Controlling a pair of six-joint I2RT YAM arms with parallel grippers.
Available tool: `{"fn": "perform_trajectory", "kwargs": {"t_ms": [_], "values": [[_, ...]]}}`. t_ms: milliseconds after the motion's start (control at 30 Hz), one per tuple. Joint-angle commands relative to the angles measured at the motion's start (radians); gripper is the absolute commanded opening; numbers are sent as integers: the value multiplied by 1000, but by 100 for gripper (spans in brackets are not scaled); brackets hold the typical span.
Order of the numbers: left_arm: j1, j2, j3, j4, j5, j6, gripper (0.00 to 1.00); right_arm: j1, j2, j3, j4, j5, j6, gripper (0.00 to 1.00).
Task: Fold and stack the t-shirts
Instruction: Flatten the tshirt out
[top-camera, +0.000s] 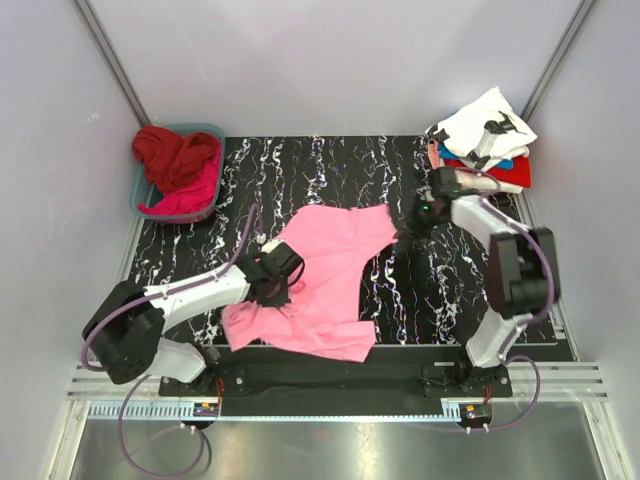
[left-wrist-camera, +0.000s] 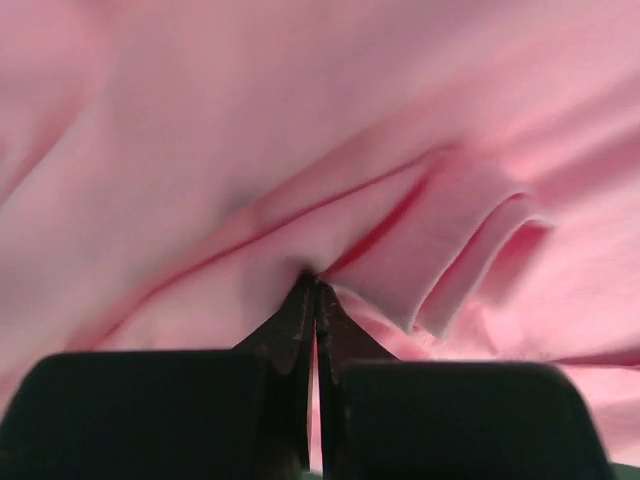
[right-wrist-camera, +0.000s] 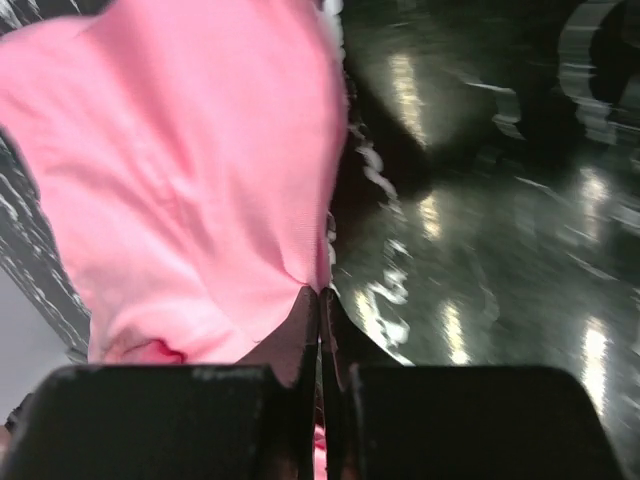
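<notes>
A light pink t-shirt (top-camera: 325, 280) lies spread and rumpled on the black marbled table. My left gripper (top-camera: 285, 283) is shut on a fold of it near its left side; in the left wrist view pink cloth (left-wrist-camera: 300, 150) fills the frame and bunches at the closed fingertips (left-wrist-camera: 316, 282). My right gripper (top-camera: 412, 222) is shut on the shirt's far right edge; in the right wrist view the pink cloth (right-wrist-camera: 200, 180) hangs from the closed tips (right-wrist-camera: 321, 295). A stack of folded shirts (top-camera: 485, 140), white with black print on top, sits at the back right.
A blue basket (top-camera: 146, 192) at the back left holds dark red and magenta shirts (top-camera: 180, 165). The black marbled table (top-camera: 440, 300) is bare to the right of the pink shirt. Grey walls close in on both sides.
</notes>
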Motion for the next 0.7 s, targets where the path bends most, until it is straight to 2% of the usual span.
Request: {"fn": "perform_trajectory", "kwargs": {"t_ms": [0, 133, 300, 467, 600, 667], "values": [[52, 7, 125, -111, -129, 112, 0, -120, -211, -105, -28, 83, -49, 0], [150, 20, 307, -228, -198, 259, 0, -212, -405, -230, -57, 112, -43, 0], [303, 85, 514, -263, -290, 457, 0, -222, -585, -360, -103, 194, -6, 0], [417, 202, 631, -213, -292, 613, 0, -222, -701, -413, -141, 304, 23, 0], [503, 253, 677, -161, -302, 675, 0, -225, -757, -427, -175, 350, 46, 0], [558, 264, 700, -153, -272, 670, 0, -237, -800, -434, -190, 421, 60, 0]]}}
